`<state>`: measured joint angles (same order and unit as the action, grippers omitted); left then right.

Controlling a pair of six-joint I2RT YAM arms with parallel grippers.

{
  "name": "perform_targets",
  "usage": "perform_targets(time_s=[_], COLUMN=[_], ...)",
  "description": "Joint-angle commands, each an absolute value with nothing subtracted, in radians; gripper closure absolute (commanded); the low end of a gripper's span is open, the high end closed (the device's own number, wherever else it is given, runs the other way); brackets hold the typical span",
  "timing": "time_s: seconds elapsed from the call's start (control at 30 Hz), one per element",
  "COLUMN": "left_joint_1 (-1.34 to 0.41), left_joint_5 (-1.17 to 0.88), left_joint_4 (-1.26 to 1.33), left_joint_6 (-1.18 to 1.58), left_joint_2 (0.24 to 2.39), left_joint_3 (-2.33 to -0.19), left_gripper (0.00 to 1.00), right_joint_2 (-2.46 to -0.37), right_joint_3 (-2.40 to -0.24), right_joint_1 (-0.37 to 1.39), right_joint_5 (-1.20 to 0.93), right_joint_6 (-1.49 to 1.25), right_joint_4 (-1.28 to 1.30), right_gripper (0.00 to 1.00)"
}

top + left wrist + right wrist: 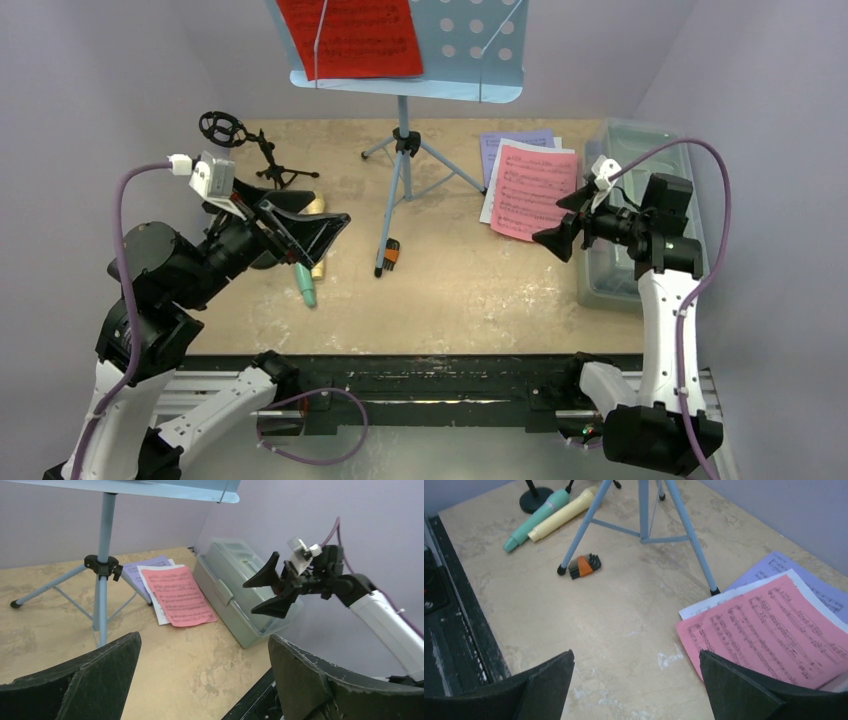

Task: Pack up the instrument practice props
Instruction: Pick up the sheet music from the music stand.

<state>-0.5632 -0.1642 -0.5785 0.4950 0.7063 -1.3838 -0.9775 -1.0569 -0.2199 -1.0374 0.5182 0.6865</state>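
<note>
Facing inward, left tool (322, 238) and right tool (562, 220) agape

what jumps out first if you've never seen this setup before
The light-blue tripod stand with a perforated tray dominates the back centre of the table, a red sheet-music page propped on it. To its right a pink sheet-music page lies beside a translucent grey plastic tub; to its left a mint-green microphone and a yellow microphone lie side by side.
</note>
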Motion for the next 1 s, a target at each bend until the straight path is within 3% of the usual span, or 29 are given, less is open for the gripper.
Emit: perform_targets(time_s=[0.0, 0.17, 0.4, 0.97], left_joint_1=[-0.558, -0.558, -0.558, -0.558], left_joint_5=[-0.14, -0.128, -0.109, -0.007], left_joint_4=[-0.594, -0.553, -0.504, -0.443], left_joint_6=[0.432, 0.399, 0.382, 0.382], left_joint_2=[0.712, 0.669, 0.597, 0.48], left_joint_3=[-1.383, -1.278, -1.121, -0.809], left_gripper=[0.02, 0.02, 0.01, 0.01], right_joint_2=[-0.987, -1.005, -1.039, -1.124], right_joint_3=[-1.229, -1.404, -1.602, -1.828], right_joint_1=[-0.222, -0.221, -0.21, 0.106], right_joint_5=[-1.015, -0.944, -1.047, -1.071], right_joint_6=[0.746, 0.912, 0.95, 0.65], right_joint_4=[0.981, 1.218, 1.372, 1.174], right_gripper=[0.01, 0.01, 0.01, 0.01])
